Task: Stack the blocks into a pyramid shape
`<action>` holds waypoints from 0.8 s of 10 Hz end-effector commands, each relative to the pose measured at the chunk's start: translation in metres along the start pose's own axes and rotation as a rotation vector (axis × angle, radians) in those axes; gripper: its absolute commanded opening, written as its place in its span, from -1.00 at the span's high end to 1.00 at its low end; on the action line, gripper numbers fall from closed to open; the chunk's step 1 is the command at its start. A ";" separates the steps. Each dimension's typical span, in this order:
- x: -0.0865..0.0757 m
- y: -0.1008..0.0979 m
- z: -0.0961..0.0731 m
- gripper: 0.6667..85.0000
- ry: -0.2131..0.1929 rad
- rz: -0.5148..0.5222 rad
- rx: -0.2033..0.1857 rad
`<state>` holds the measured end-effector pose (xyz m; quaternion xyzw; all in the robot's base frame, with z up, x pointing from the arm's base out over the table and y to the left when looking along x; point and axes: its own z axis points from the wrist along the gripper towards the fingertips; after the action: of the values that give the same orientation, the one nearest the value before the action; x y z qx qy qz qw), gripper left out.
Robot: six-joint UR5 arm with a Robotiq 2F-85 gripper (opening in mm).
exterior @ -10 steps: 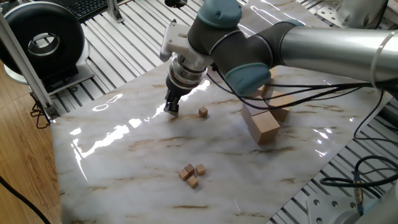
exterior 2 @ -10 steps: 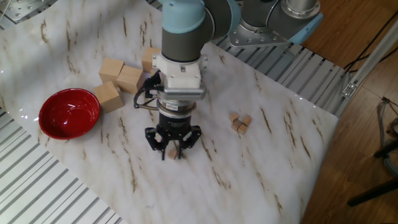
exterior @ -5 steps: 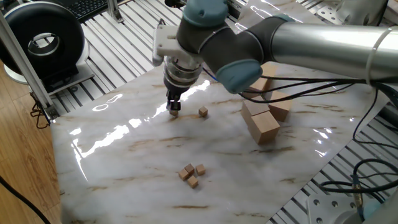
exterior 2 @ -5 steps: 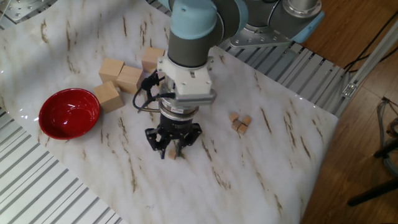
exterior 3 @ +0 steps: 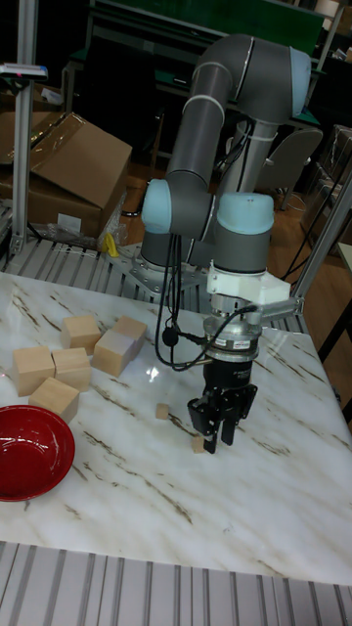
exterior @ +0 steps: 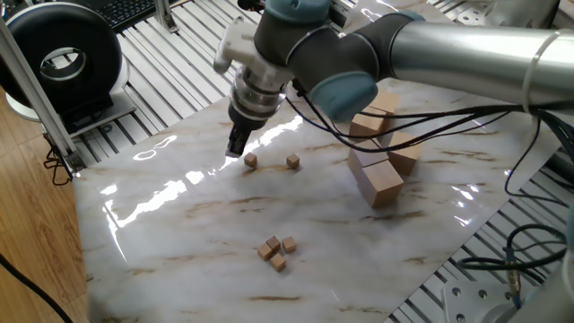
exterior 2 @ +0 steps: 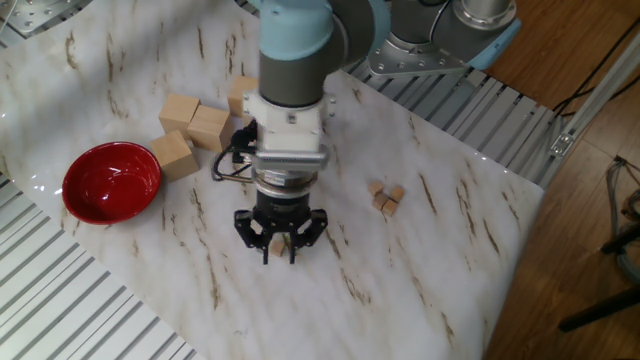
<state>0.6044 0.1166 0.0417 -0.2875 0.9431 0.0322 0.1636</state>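
Tan wooden cube [exterior: 250,161] lies free at upper centre beside the parted, empty gripper [exterior: 235,146], a second cube [exterior: 292,161] near, four cubes [exterior: 277,251] lower centre; a careless descent could knock it away.

— Where are the tiny tan cubes?
— Four sit clustered flat [exterior: 277,250] on the marble, touching or nearly so, none stacked. Two lie apart: one [exterior: 250,161], another [exterior: 292,161] just beside it.
— Any pyramid?
— None yet.
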 end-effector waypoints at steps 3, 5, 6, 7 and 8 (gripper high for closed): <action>0.019 -0.006 0.007 0.11 0.094 0.269 -0.019; 0.036 0.006 0.003 0.11 0.183 0.326 -0.037; 0.037 0.003 0.002 0.12 0.203 0.323 -0.011; 0.038 0.005 0.002 0.12 0.227 0.331 -0.002; 0.038 0.005 0.001 0.16 0.234 0.324 0.006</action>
<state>0.5780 0.1013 0.0268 -0.1529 0.9854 0.0313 0.0688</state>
